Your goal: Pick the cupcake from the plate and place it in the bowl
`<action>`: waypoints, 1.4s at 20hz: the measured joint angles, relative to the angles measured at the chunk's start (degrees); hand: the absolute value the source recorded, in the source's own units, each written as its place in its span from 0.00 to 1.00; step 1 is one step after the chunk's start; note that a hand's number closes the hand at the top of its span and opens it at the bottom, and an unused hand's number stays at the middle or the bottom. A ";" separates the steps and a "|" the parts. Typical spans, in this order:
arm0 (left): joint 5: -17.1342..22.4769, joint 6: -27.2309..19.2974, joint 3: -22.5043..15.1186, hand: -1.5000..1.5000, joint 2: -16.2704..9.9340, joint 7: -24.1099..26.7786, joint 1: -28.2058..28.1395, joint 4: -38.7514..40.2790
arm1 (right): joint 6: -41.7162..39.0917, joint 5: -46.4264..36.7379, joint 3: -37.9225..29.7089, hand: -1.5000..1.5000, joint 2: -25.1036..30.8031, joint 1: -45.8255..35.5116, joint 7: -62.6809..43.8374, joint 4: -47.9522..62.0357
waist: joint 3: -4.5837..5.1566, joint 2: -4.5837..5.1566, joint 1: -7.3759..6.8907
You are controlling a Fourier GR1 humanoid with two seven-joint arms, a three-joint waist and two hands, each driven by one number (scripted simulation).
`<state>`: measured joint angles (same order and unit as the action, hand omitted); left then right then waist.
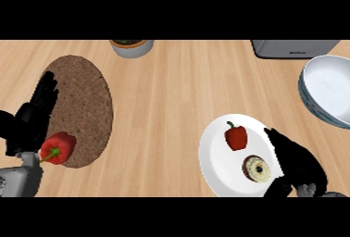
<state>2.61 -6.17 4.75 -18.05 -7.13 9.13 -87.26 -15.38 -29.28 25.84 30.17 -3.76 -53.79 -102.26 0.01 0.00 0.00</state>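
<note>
Right hand (295, 159): fingers relaxed, holding nothing, over the white plate (215, 159) rim. Cupcake (257, 168) just left of it, on the plate (beside a red pepper (236, 136)). Bowl (328, 90) beyond, apart. Left hand (34, 115): fingers straight, resting.

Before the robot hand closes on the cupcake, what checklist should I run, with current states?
1. Cupcake sits on the white plate: ok.
2. Right robot hand open beside the cupcake: ok.
3. Cupcake already gripped: not ok.
4. Red pepper on the plate apart from the cupcake: ok.
5. Bowl interior free to receive it: ok.
6. Left robot hand resting at the view's left, away from the plate: ok.
</note>
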 measured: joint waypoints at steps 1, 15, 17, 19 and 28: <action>-0.24 -0.05 0.20 0.50 0.03 -0.46 0.50 0.07 | 0.01 -0.96 0.59 0.00 -1.10 0.53 -0.43 -0.27 | 0.00 0.00 0.03; -2.80 2.32 2.05 0.50 2.63 0.85 -0.56 0.01 | 1.29 -11.95 -2.24 0.00 -10.46 3.15 5.04 8.82 | -0.01 0.00 0.02; -2.77 2.81 2.50 0.50 2.56 0.76 -1.03 -0.66 | 0.80 -11.86 -3.56 1.00 -11.87 1.53 6.13 11.76 | 0.00 0.00 -0.05; -3.75 2.06 1.72 0.50 3.48 -0.14 -1.61 -2.33 | -0.80 -10.75 -4.85 1.00 -12.67 0.42 6.84 12.78 | 0.03 -0.04 -0.09; -3.80 3.58 3.21 0.50 3.36 -1.05 -1.07 -2.57 | 2.11 -13.90 -7.67 1.00 -14.07 -1.85 17.01 20.03 | 0.70 -0.52 0.10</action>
<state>-1.19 -2.58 7.96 -14.69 -8.18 8.06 -89.82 -13.27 -43.18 18.16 16.11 -5.62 -36.78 -82.23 0.70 -0.52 0.10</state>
